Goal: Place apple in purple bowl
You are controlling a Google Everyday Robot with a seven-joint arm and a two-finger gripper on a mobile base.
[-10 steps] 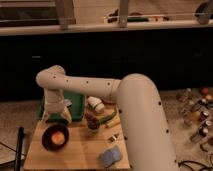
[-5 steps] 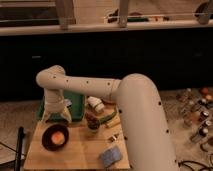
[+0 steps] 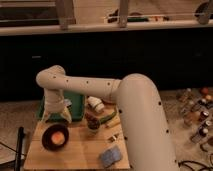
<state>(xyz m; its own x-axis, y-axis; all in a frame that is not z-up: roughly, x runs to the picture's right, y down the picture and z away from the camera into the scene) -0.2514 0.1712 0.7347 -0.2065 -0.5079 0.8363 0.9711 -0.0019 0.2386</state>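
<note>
The apple [image 3: 58,138] is a small orange-yellow fruit lying inside the round dark purple bowl [image 3: 55,136] at the left of the wooden table. My gripper [image 3: 56,114] hangs from the white arm just above and behind the bowl, in front of the green tray. It is apart from the apple.
A green rectangular tray [image 3: 76,104] stands behind the bowl. A small dark reddish cup [image 3: 92,122], a long green vegetable [image 3: 108,118], a white bottle-like object [image 3: 95,105] and a blue-grey packet [image 3: 111,156] lie on the wooden table [image 3: 80,155]. My arm's large white link covers the right side.
</note>
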